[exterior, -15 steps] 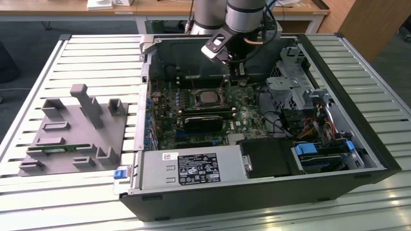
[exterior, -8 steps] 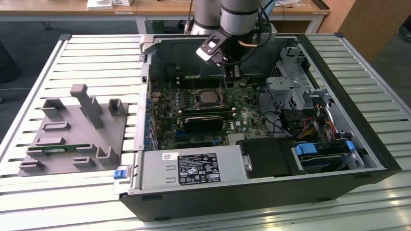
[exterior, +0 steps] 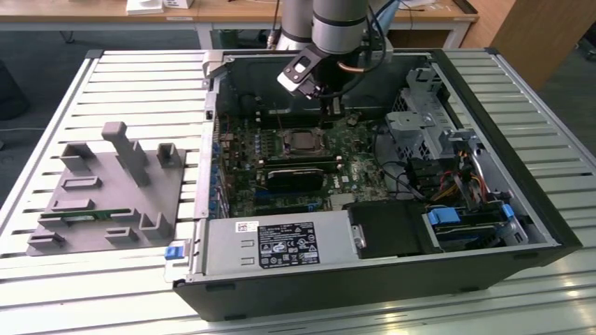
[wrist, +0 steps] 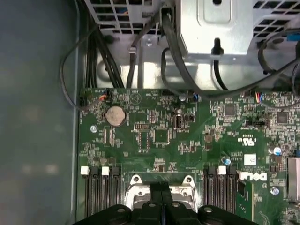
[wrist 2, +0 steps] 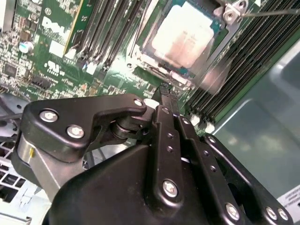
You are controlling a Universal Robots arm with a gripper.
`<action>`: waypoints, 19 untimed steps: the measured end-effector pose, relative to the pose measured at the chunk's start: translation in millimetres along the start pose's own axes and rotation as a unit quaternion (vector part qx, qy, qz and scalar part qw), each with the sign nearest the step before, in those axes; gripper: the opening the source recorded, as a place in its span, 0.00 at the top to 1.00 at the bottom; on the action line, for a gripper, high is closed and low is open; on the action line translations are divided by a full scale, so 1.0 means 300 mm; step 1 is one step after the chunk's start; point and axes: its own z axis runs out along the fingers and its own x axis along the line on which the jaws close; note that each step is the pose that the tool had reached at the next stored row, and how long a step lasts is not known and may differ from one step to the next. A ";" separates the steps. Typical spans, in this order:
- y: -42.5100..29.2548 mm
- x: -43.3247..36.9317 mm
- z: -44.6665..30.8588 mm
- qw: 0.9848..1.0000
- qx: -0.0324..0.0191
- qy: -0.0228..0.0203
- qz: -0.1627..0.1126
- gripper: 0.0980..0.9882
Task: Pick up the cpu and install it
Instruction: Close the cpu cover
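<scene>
Cpu (wrist 2: pixel 185 40), second wrist view: surface blurred pale. Socket (wrist: pixel 137 183), first wrist view: mostly hidden behind pincer (wrist: pixel 161 186). Arm (exterior: pixel 340 24), exterior view: upper part cut by picture's edge.

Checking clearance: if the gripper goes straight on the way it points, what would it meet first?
Probably the socket frame beside the cpu, just ahead of the gripper; depth is unclear.

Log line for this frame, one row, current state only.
small square silver-topped cpu: lying in dark metal-framed socket | gripper: shut, empty, close by socket
</scene>
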 end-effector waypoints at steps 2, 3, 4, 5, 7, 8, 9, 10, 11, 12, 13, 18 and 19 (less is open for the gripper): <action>-0.010 0.000 0.004 1.000 0.000 0.000 0.000 0.99; -0.015 0.000 0.006 1.000 0.000 0.000 0.000 0.99; -0.021 0.000 0.007 1.000 0.000 0.000 0.000 0.99; -0.027 0.000 0.009 1.000 0.000 0.000 0.000 0.99; -0.040 0.000 0.011 1.000 0.000 0.000 0.000 0.99; -0.045 0.000 0.012 1.000 0.000 0.000 0.000 0.99; -0.051 0.000 0.013 1.000 0.000 0.000 0.000 0.99; -0.057 0.000 0.014 1.000 0.000 0.000 0.000 0.99; -0.062 0.000 0.017 1.000 0.000 0.000 0.000 0.99; -0.065 0.000 0.019 1.000 0.000 0.000 0.000 0.99; -0.068 -0.001 0.023 1.000 0.000 0.000 0.000 0.99; -0.075 -0.012 0.041 1.000 0.000 0.000 0.000 0.99; -0.078 -0.012 0.044 1.000 0.001 0.000 0.000 0.99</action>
